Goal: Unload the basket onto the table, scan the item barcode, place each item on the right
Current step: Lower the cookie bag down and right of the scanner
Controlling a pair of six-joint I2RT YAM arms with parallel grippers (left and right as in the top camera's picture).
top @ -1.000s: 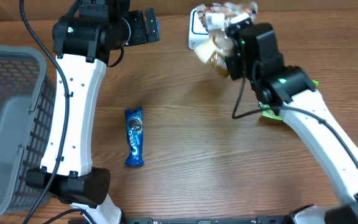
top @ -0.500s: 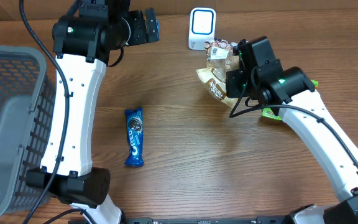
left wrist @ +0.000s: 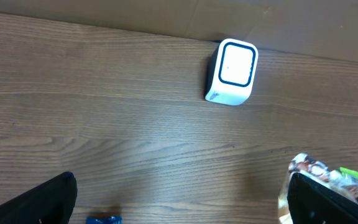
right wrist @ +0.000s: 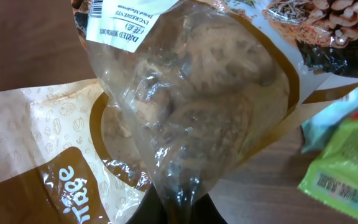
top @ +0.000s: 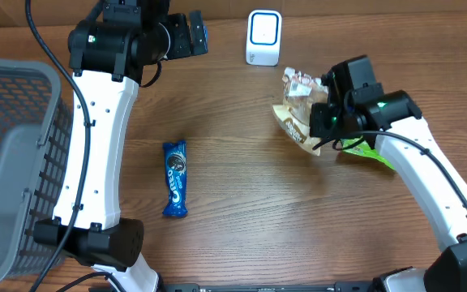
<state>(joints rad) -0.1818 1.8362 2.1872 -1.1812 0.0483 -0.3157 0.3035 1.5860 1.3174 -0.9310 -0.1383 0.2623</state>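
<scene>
- The bag (top: 298, 113) sits right of centre in the overhead view, below and right of the scanner (top: 263, 37) and apart from it. I cannot tell whether it hangs free or rests on the table (top: 242, 219).
- It is clear crinkly film with tan printed panels and lumpy dried pieces inside. I judge it light, soft and floppy, likely to sag and swing, and its contents may crumble if squeezed.
- The film looks slick, so a thin pinch could slip. A fold at the edge or seam is the safer hold, away from the lumps.
- A white label at the upper left of the right wrist view carries print and what looks like a barcode edge. A hold should leave it uncovered and flat.
- The right gripper (top: 324, 122) is clamped tight on a fold of the bag's film, at the bottom of its wrist view.
- A green packet (top: 367, 150) lies just beside the bag, under the right arm.
- The left gripper (top: 186, 34) hangs spread wide and empty at upper left of centre.
- An Oreo pack (top: 175, 178) lies well apart, left of centre.
</scene>
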